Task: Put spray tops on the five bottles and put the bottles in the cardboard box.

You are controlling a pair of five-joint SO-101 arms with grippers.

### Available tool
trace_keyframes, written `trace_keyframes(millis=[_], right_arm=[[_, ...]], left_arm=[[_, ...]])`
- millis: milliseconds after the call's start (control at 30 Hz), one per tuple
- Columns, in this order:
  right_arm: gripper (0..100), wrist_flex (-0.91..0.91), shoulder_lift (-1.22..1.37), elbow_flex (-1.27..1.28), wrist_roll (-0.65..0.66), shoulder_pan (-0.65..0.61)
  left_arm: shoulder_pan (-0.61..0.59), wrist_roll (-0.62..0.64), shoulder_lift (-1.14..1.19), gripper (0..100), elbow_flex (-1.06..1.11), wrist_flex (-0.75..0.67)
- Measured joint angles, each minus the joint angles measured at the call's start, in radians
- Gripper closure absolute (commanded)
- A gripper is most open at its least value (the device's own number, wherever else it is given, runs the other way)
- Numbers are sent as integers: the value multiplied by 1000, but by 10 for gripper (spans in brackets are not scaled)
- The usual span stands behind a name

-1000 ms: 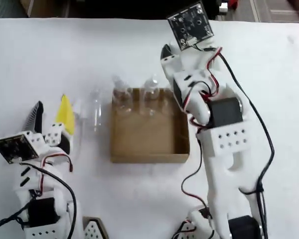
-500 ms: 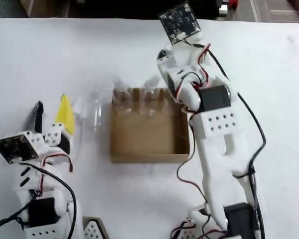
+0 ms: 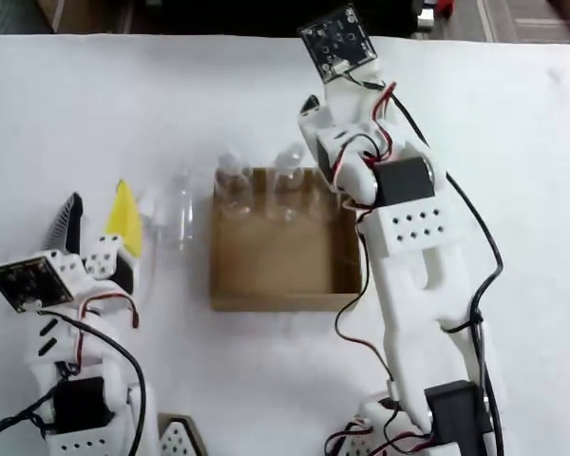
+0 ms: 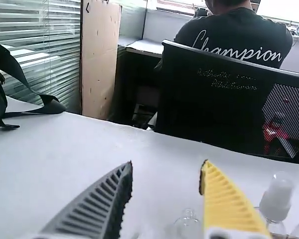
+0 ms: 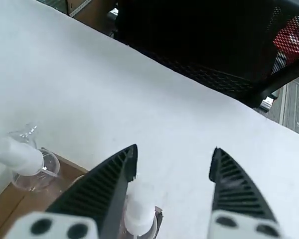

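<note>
The cardboard box (image 3: pixel 283 285) sits mid-table. Two clear bottles with white spray tops stand along its far wall, one at the left (image 3: pixel 232 186) and one further right (image 3: pixel 288 177). My right gripper (image 3: pixel 310 116) hangs open over the box's far right corner. In the right wrist view its fingers (image 5: pixel 173 151) spread wide, with one capped bottle (image 5: pixel 139 211) beside a finger and the other (image 5: pixel 20 155) further off. Another clear bottle (image 3: pixel 182 209) stands on the table left of the box. My left gripper (image 3: pixel 97 196) rests open left of it, one finger grey, one yellow (image 4: pixel 166 167).
The right arm's body lies along the box's right side. A bare bottle neck (image 4: pixel 187 219) and a capped bottle (image 4: pixel 276 197) show past the left gripper's fingers. The table's far edge runs well behind the box, with a black chair (image 4: pixel 229 109) beyond.
The right arm has swung left and toward the far side of the box, bringing its gripper closer to the right-hand bottle. The left arm has stayed still.
</note>
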Motion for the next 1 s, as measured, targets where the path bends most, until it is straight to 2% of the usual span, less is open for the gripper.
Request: trace_keyframes(millis=[567, 833, 1000], right_arm=[[795, 9, -14, 0, 0, 0], [795, 120, -215, 0, 0, 0], [807, 272, -322, 5, -14, 63]], left_arm=[[0, 0, 0, 794, 3, 0], [0, 0, 0, 794, 3, 0], [0, 0, 0, 794, 3, 0]])
